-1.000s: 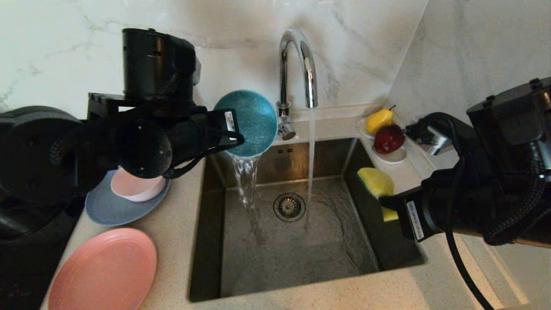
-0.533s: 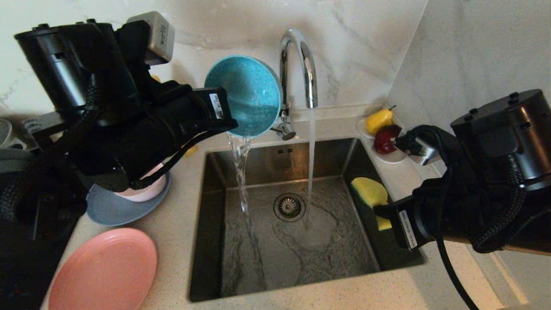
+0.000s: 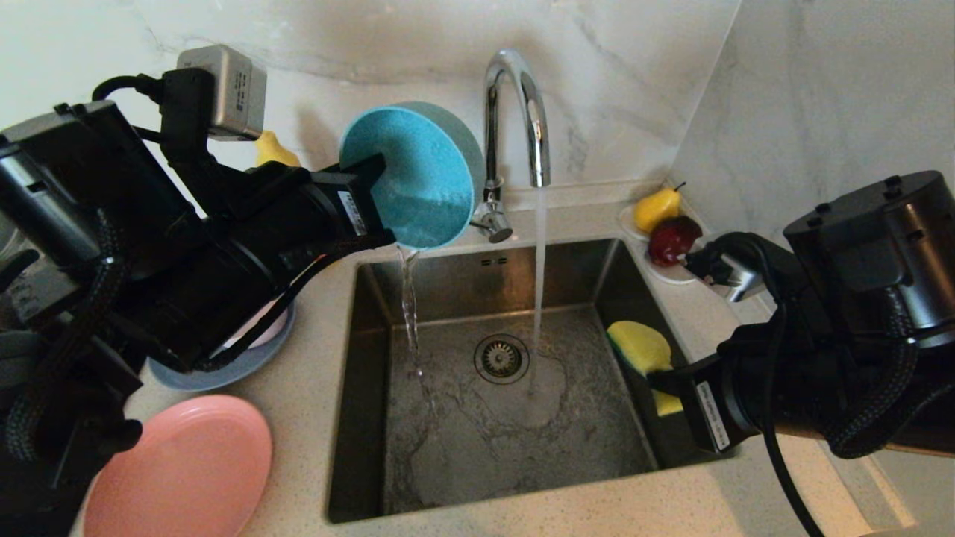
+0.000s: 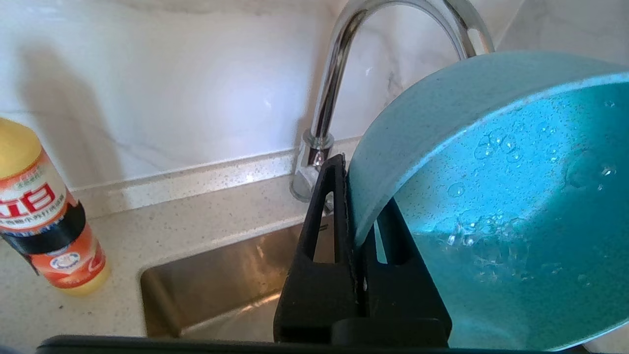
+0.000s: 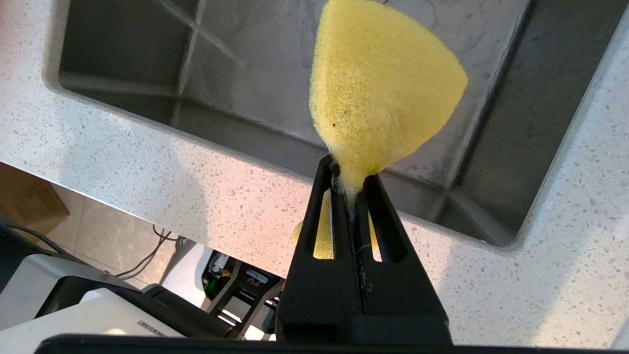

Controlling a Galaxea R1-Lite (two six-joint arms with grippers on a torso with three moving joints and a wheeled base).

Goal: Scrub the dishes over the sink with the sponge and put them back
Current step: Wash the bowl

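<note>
my left gripper (image 3: 380, 201) clamped on teal bowl (image 3: 418, 179) rim, tipped, draining into sink (image 3: 358, 418) far-left | my right gripper (image 3: 660, 377) pinching sponge (image 3: 642, 347) over sink right

Matte speckled teal bowl (image 3: 418, 179), wet; porous yellow foam sponge (image 5: 378, 93); brushed steel sink (image 3: 373, 358); glossy chrome faucet (image 3: 522, 112); speckled stone counter (image 3: 313, 388).

Bright light shines on the white wall (image 4: 162, 98) and the tap (image 3: 515, 112). The black arms look dark.
</note>
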